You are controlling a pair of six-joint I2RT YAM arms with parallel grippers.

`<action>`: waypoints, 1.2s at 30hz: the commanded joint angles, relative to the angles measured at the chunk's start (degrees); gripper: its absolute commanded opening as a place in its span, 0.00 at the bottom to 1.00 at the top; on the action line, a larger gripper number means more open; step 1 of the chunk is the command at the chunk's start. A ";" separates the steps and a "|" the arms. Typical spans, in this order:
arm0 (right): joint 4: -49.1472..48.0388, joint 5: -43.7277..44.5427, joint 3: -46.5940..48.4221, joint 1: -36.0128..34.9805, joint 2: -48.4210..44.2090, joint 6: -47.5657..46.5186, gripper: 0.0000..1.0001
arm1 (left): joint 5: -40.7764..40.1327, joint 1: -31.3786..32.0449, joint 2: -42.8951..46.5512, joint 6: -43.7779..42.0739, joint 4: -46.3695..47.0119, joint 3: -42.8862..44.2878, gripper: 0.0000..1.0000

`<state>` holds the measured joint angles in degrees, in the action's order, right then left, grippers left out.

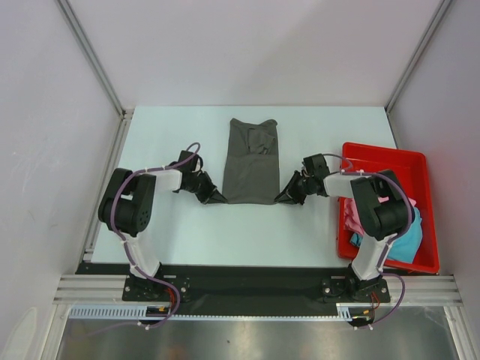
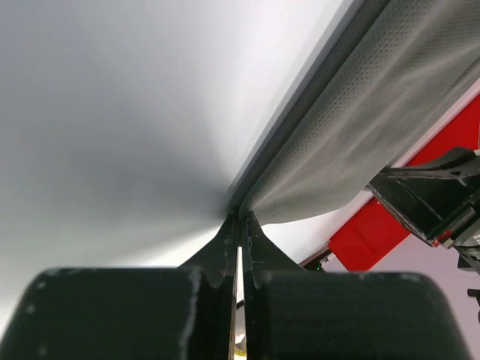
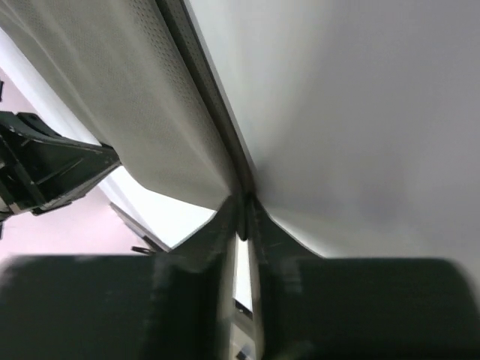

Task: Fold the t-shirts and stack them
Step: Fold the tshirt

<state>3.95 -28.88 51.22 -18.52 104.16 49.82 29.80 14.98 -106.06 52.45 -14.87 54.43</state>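
A dark charcoal-grey t-shirt (image 1: 251, 161), folded into a long narrow strip, lies in the middle of the table. My left gripper (image 1: 220, 198) is at its near left corner and my right gripper (image 1: 283, 197) at its near right corner. In the left wrist view the left gripper (image 2: 241, 217) is shut, its tips pinching the edge of the grey cloth (image 2: 360, 135). The right wrist view shows the right gripper (image 3: 244, 201) shut the same way on the grey cloth (image 3: 150, 112). A pink t-shirt (image 1: 351, 217) and a turquoise-blue t-shirt (image 1: 405, 240) lie crumpled in the red tray (image 1: 382, 154).
The red tray stands at the table's right edge, close behind my right arm; it shows as the red tray (image 2: 375, 232) in the left wrist view. White walls with metal frame posts close in the table on three sides.
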 commanded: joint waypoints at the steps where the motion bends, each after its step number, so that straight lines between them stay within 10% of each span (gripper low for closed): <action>1: -0.78 4.89 -2.26 -0.28 1.84 -0.86 0.06 | -10.37 0.75 -3.54 -3.58 -2.09 -1.44 0.00; 23: 16.24 7.26 -28.19 -7.93 -33.21 -9.66 0.00 | -16.26 25.43 32.92 12.93 -0.14 -36.32 0.00; 36: 24.44 7.27 -19.35 -6.97 -33.42 -14.57 0.00 | -16.28 27.30 32.51 9.45 -9.82 -23.87 0.00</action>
<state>23.90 -24.80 25.87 -27.03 67.92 39.79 16.58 43.38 -70.91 66.46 -16.71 24.95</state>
